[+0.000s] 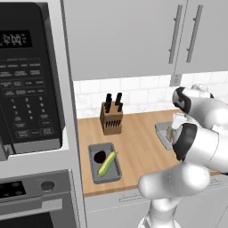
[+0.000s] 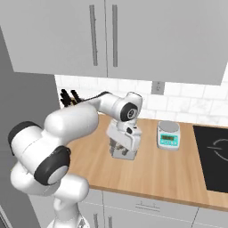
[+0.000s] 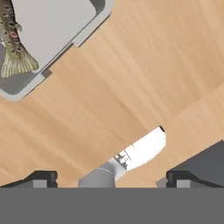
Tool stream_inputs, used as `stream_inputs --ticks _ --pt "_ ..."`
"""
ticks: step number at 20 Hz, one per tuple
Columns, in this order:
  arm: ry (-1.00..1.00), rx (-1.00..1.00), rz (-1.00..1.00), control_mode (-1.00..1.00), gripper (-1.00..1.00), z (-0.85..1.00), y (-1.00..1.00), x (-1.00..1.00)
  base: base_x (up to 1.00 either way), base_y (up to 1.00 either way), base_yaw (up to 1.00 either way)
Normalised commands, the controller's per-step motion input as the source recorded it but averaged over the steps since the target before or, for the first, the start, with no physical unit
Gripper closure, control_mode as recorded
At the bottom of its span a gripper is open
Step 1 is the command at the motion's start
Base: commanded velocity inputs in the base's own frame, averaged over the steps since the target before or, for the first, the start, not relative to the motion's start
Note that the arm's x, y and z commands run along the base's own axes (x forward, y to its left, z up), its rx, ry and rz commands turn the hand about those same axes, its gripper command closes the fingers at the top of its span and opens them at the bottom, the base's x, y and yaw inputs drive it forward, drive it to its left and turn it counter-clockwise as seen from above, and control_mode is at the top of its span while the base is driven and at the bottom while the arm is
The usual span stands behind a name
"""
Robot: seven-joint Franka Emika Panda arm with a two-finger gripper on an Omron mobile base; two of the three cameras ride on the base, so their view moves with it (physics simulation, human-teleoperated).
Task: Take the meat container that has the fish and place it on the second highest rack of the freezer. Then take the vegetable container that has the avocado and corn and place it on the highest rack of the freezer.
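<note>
The wooden counter point(image 1: 138, 147) fills the middle of the left base view and runs across the right base view too. Grey cupboards point(image 1: 129, 35) hang along the top of both. A black oven panel point(image 1: 26, 75) stands at the left edge of the left base view. The white arm point(image 2: 62, 133) bends over the counter from the lower left of the right base view.

The gripper point(image 3: 107, 177) points down at the wood. Its two dark tips sit at the bottom of the hand view, far apart, with a white and grey thing between them.

In the upper left of the hand view sits a grey tray point(image 3: 65, 30). The fish point(image 3: 13, 43) lies in it, with its tail fanned out.

In the lower middle of the left base view sits another grey tray point(image 1: 116, 174). The yellow corn point(image 1: 107, 163) lies in it, and the dark avocado point(image 1: 99, 156) is just beside the corn.

A knife block point(image 1: 111, 116) stands behind that tray, near the wall. A small scale point(image 2: 168, 135) sits right of middle in the right base view.
</note>
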Motion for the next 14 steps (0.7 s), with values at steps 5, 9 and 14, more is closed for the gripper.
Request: stream_inputs --ticks 5,9,14 --pt "-0.04 -0.08 -0.21 -1.00 -1.00 -0.24 -0.43 0.00 0.00 0.00 0.00" --pt "-0.05 -0.12 -0.16 -1.00 -1.00 -0.28 -0.36 0.21 0.00 0.00 0.00" --pt "-0.08 -0.15 -0.10 -1.00 -1.00 -0.14 -0.04 0.29 0.00 0.00 0.00"
